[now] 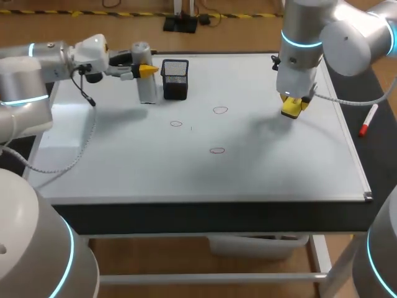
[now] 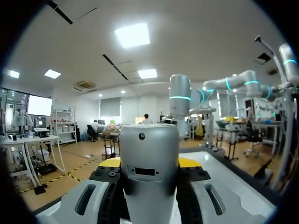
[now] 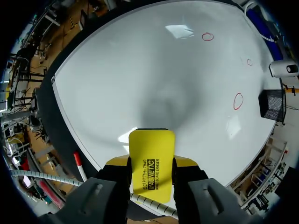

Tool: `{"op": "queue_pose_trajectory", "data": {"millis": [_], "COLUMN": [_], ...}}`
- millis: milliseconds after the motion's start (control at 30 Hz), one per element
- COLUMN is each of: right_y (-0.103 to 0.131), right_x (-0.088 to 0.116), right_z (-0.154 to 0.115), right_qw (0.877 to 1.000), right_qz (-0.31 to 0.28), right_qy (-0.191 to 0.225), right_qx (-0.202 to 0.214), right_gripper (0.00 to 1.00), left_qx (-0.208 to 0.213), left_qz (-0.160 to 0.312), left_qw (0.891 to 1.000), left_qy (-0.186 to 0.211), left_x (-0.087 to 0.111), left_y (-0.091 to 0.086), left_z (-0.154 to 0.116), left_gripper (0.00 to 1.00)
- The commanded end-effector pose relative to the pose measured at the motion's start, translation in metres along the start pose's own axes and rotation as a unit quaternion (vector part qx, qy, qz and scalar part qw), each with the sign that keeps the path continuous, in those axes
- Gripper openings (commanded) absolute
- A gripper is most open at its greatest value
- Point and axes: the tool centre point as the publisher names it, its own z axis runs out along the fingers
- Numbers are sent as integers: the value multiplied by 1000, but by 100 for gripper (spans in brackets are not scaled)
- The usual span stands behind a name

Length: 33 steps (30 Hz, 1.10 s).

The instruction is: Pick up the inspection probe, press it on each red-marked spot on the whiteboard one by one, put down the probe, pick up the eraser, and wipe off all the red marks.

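Whiteboard surface (image 1: 260, 161) shows three red circles (image 1: 220, 110); black mesh cup (image 1: 175, 79) stands on it, contents unclear. My left end effector (image 1: 147, 70) pinches the probe (image 1: 147, 92), my right end effector (image 1: 293, 107) the eraser (image 3: 150, 149).

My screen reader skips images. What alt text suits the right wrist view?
The right gripper grips a yellow eraser over the whiteboard, with three red circles ahead of it and a black mesh cup at the board's far side.

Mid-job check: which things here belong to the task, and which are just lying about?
Job: probe, held in left jaws; eraser, held in right jaws; three red marks; whiteboard.
Lying about: black mesh cup; red marker beside the whiteboard.
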Motion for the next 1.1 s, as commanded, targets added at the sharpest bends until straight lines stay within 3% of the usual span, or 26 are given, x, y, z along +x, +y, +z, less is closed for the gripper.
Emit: {"op": "queue_pose_trajectory", "data": {"millis": [33, 567, 800, 1100], "right_y": [0, 0, 0, 0], "right_x": [0, 0, 0, 0], "right_z": [-1, -1, -1, -1], "right_qw": [1000, 1000, 1000, 1000], "right_qz": [-1, -1, -1, -1], "right_qy": [2, 2, 2, 2], "right_qx": [1, 1, 1, 1], "right_gripper": [0, 0, 0, 0], "left_qx": [-6, -13, -13, -13], "left_qz": [1, 21, 18, 18], "left_qw": [999, 988, 985, 985], "left_qy": [-41, -150, -173, -173], "left_x": [-1, -54, -60, -60], "left_y": [-6, -15, -16, -16], "left_z": [-21, -93, -101, -101], "left_gripper": [0, 0, 0, 0]}}
